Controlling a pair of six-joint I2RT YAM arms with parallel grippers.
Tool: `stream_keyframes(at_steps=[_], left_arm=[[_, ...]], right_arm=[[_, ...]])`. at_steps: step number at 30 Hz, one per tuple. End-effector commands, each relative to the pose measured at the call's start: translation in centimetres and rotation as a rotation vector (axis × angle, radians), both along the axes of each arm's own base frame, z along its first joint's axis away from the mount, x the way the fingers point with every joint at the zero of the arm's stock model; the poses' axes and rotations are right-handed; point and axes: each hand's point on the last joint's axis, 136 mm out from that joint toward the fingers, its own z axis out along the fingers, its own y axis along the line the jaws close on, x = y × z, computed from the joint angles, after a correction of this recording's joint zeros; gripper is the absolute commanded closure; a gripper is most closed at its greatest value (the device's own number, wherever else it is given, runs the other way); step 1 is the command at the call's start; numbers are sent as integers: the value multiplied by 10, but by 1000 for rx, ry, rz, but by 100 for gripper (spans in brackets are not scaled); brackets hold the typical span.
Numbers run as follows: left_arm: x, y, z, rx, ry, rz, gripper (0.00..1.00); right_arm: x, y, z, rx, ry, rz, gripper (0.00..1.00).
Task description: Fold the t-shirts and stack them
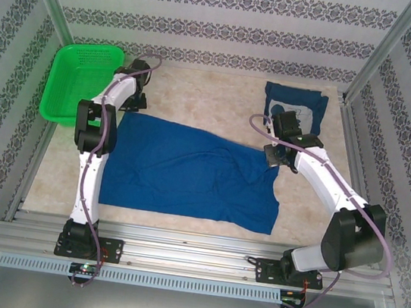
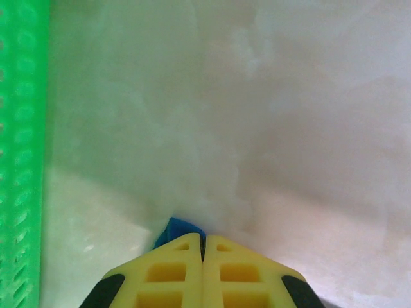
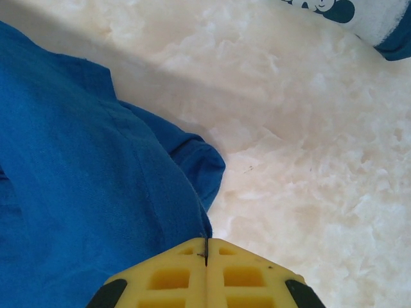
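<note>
A royal-blue t-shirt (image 1: pixel 188 171) lies spread flat across the middle of the table. My left gripper (image 1: pixel 130 102) is down at its far left corner. In the left wrist view that gripper (image 2: pixel 203 248) is shut, and a small tip of blue cloth (image 2: pixel 174 230) pokes out by the yellow fingertips. My right gripper (image 1: pixel 274 156) is at the shirt's far right corner. In the right wrist view it (image 3: pixel 205 249) is shut on the hem of the blue t-shirt (image 3: pixel 83 192). A second t-shirt (image 1: pixel 295 105), folded with its white print up, lies at the back right, its edge (image 3: pixel 359 11) also in the right wrist view.
A green mesh basket (image 1: pixel 78 79) stands at the back left, and its wall (image 2: pixel 22 160) is close on the left of my left gripper. Patterned walls and metal posts enclose the table. Bare pale tabletop (image 1: pixel 198 95) runs between basket and folded shirt.
</note>
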Motion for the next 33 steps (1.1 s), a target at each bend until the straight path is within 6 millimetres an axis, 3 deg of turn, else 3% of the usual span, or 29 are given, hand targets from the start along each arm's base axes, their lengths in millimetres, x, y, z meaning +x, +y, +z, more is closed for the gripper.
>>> stream_keyframes(at_steps=[1, 5, 13, 16, 23, 27, 33], left_arm=[[-3, 12, 38, 17, -37, 1, 100], [1, 9, 63, 0, -98, 0, 100], [3, -5, 111, -82, -231, -20, 100], [0, -9, 122, -101, -260, -40, 100], [-13, -14, 144, -122, -321, -67, 100], [-20, -18, 162, -141, -371, -85, 100], [-31, -24, 166, -173, -394, -104, 100]], right_arm=[[10, -4, 5, -28, -11, -10, 100], [18, -5, 8, -18, -23, -20, 100], [49, -4, 31, 133, -71, -80, 100], [59, -9, 41, 201, -81, -113, 100], [65, 5, 59, 332, -91, -92, 100], [69, 10, 81, 374, -142, -74, 100], [79, 14, 106, 374, -176, -23, 100]])
